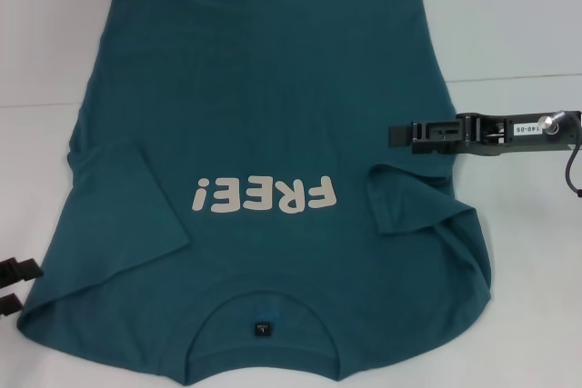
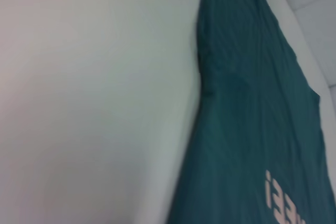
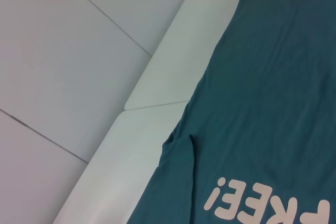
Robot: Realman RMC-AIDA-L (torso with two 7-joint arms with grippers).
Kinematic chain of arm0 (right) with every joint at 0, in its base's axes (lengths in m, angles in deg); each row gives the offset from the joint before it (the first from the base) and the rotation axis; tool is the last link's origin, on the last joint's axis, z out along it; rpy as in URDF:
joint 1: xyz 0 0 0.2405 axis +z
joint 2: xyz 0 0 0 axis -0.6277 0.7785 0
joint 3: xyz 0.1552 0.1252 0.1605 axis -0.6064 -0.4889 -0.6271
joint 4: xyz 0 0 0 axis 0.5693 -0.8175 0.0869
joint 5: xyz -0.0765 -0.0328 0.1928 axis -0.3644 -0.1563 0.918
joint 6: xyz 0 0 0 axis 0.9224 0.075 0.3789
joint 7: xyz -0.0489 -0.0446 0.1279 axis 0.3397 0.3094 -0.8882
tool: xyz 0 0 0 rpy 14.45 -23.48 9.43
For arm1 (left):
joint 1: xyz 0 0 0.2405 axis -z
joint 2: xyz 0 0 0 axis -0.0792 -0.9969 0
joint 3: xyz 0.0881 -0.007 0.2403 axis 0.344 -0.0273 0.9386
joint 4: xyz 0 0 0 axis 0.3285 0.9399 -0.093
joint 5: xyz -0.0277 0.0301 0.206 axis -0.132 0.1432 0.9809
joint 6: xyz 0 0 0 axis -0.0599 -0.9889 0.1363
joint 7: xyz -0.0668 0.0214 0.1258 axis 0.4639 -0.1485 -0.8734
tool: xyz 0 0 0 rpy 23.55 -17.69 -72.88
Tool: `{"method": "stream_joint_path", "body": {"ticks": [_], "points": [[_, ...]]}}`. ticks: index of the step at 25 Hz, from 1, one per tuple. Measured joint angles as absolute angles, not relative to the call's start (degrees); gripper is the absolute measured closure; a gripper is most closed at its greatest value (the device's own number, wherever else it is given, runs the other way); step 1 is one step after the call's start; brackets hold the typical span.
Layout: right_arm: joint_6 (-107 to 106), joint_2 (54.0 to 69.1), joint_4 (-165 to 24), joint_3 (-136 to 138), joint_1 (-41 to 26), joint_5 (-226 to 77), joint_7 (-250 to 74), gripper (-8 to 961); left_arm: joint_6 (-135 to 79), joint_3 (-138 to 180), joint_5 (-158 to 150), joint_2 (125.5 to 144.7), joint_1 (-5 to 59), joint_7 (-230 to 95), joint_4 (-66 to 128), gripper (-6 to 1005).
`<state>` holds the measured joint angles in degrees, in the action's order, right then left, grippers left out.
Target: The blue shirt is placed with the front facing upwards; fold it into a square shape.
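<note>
The blue shirt (image 1: 273, 106) lies spread front-up on the white table (image 1: 509, 24). Its collar (image 1: 227, 311) with a small dark tag (image 1: 263, 328) is nearest me, and the cream "FREE!" print (image 1: 262, 195) reads upside down. Both sleeves lie folded in over the body, the left sleeve (image 1: 136, 197) and the right sleeve (image 1: 414, 206). My right gripper (image 1: 400, 134) reaches in from the right, its tip over the shirt's right edge above the sleeve. My left gripper (image 1: 14, 286) sits at the near left corner, just off the shirt, fingers apart. The wrist views show the shirt (image 2: 252, 129) (image 3: 273, 119) from the sides.
A seam (image 1: 509, 79) crosses the white table behind the right arm. Bare table lies to the left (image 2: 94, 98) and right of the shirt. In the right wrist view the table's edge (image 3: 157, 77) drops to a grey tiled floor (image 3: 63, 56).
</note>
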<state>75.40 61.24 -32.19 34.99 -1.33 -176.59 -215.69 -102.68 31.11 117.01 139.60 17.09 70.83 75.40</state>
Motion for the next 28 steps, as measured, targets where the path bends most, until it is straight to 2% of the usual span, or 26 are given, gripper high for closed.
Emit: {"method": "stream_joint_path", "body": {"ticks": [28], "points": [[75.4, 61.24, -32.19, 34.99, -1.7, -176.59, -215.69, 189, -101.46, 33.11, 119.59, 140.09, 17.74, 71.76, 73.68, 281]]}}
